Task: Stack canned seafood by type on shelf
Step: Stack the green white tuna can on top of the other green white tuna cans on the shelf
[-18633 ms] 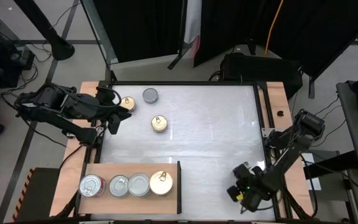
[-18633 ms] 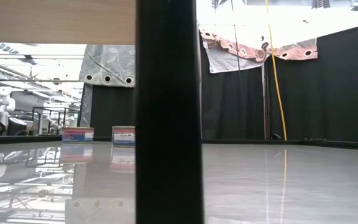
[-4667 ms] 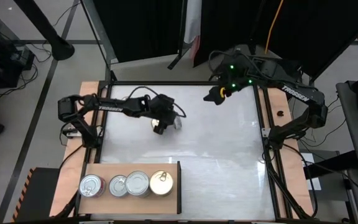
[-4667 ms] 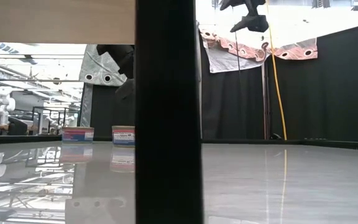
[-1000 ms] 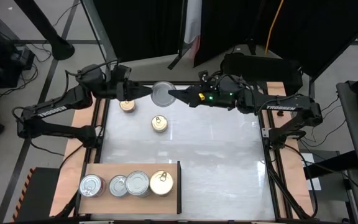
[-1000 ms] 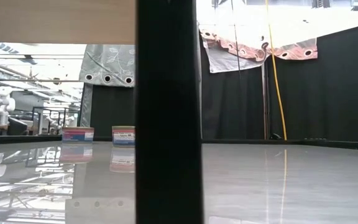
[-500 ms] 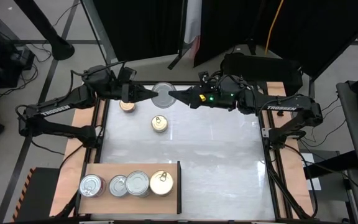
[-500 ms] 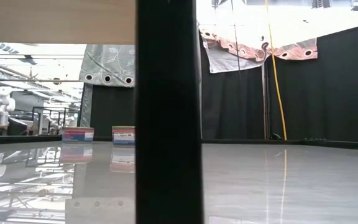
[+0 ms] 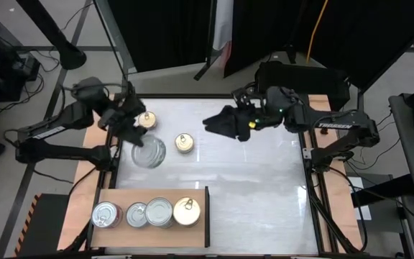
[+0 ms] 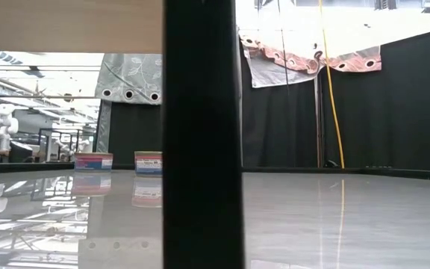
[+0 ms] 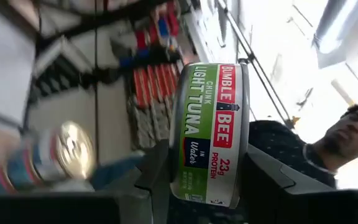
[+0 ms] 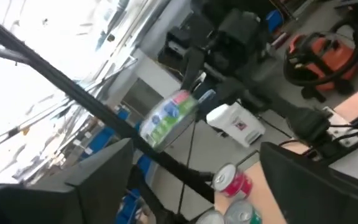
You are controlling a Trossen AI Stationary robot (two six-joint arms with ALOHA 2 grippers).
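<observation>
The silver-lid tuna can (image 11: 209,134) has passed from the right gripper (image 9: 218,124), now wide and empty, to the left gripper (image 9: 144,146), which squeezes its lid and bottom. It can go to the shelf (image 9: 121,198) next, well below it. Around is a shiny white table (image 9: 250,180), dark curtains behind.

Black curtains (image 10: 349,104) behind white table (image 9: 250,187); yellow cable (image 10: 328,82) hanging.

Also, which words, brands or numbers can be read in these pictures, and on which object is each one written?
"BUMBLE BEE", "CHUNK LIGHT TUNA", "in Water", "23g PROTEIN": on the can that the left gripper holds.
"TROSSEN": on the right arm, small but readable.
Labels of the cans on the shelf: too small to read.
</observation>
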